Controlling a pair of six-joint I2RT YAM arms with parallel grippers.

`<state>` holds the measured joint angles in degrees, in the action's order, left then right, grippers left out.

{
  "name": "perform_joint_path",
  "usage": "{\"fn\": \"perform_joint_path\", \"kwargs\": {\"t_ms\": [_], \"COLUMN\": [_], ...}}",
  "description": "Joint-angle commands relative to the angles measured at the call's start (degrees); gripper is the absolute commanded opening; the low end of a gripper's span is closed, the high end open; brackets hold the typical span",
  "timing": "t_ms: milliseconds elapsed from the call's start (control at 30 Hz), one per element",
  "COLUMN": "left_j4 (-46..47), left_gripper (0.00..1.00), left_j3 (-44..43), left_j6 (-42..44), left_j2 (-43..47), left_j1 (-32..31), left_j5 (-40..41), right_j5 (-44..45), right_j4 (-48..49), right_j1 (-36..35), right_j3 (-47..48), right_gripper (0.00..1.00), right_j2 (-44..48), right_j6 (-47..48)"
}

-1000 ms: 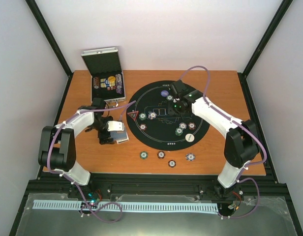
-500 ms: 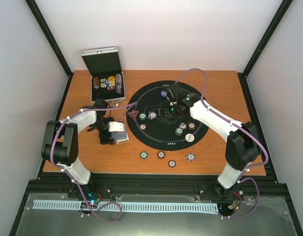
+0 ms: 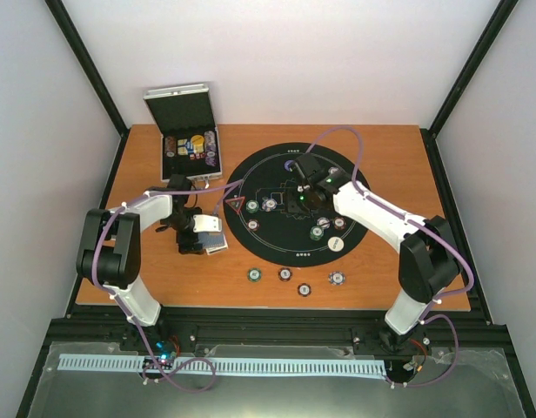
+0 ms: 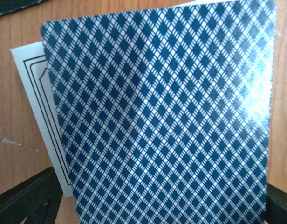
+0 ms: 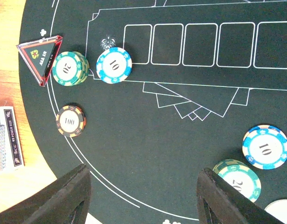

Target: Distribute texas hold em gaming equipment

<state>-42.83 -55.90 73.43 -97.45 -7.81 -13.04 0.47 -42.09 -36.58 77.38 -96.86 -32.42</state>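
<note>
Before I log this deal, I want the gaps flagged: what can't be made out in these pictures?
Left wrist: the patterned card fills the frame, face hidden; whether the left fingers grip it is unclear.
Right wrist: a right finger covers part of a green chip stack; the card box is cut by the left edge.
Top view: the case contents are too small.

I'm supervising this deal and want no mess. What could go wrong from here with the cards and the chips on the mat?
The top blue-backed card sits skewed over the white piece beneath, so a grip may drag both or fan them. The right pincer hangs open over the mat with the green 20 stack beside one finger; lowering could topple it.
</note>
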Motion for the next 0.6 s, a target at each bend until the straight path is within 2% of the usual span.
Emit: {"fn": "perform_joint_path", "kwargs": {"t_ms": [0, 333, 400, 567], "left_j4": [2.01, 2.12, 2.21, 2.73], "left_gripper": [0.93, 0.79, 0.79, 0.89], "left_j3": [-1.4, -0.07, 0.2, 0.66], "left_j6": [-0.33, 0.09, 0.11, -0.66], "left_j2": [-0.84, 0.33, 0.6, 0.8], "left_j1": [-0.54, -0.54, -0.54, -0.54], "left_j5": [-0.11, -0.19, -0.25, -0.87], "right_j5": [-0.82, -2.42, -2.81, -3.9], "right_j4": [2.24, 4.05, 4.3, 5.07], "right_j1": [-0.69, -0.78, -0.78, -0.91], "right_j3": [-1.94, -4.47, -4.69, -5.35], "right_gripper": [0.62, 0.62, 0.62, 0.62], "right_j2": [1.71, 2.15, 2.33, 2.72], "right_j6": [-1.68, -2.64, -2.73, -3.08]}}
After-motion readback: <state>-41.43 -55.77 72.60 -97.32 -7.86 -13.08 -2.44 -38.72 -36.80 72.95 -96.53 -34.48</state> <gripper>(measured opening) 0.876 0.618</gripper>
